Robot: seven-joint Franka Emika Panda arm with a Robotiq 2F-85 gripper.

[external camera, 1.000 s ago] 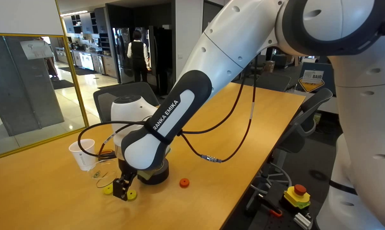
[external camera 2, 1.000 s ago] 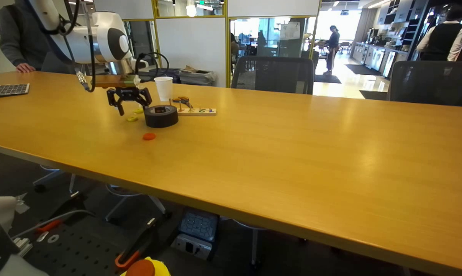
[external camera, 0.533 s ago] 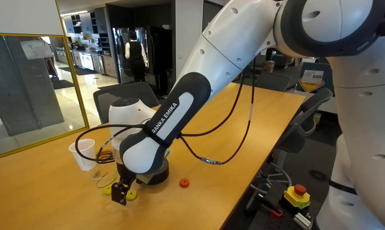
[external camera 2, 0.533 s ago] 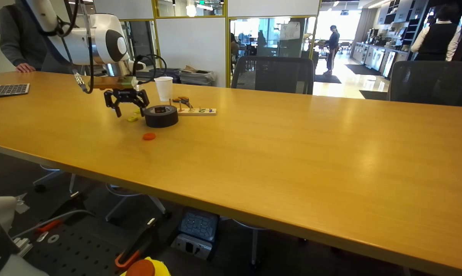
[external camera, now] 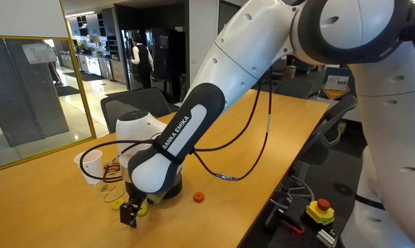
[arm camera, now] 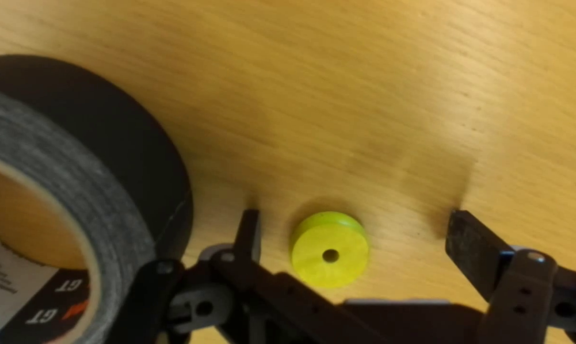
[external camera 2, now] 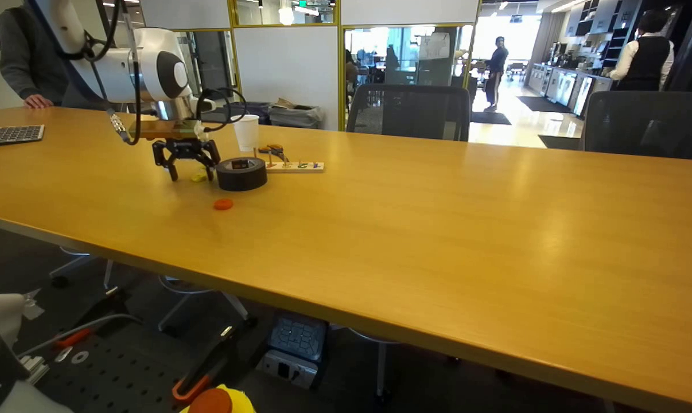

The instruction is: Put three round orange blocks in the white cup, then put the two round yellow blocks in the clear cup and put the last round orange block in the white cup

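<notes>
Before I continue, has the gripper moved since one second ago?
Yes: in an exterior view, the gripper has gone down and slightly toward image left, relative to the unmoved black tape roll.

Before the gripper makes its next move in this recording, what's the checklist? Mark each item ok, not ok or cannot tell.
1. Gripper open, nothing held: ok, fingers wide apart.
2. Yellow disc between the fingers: ok in the wrist view.
3. Yellow disc centred: not ok; it shows nearer the finger beside the tape.
4. Gripper clear of the black tape roll: cannot tell; that fingertip shows apart, but the linkage overlaps the roll in the wrist view.
5. Clear cup upright: cannot tell; its see-through outline is too faint.
6. Orange disc out of the way: ok, apart on the table in both exterior views.
</notes>
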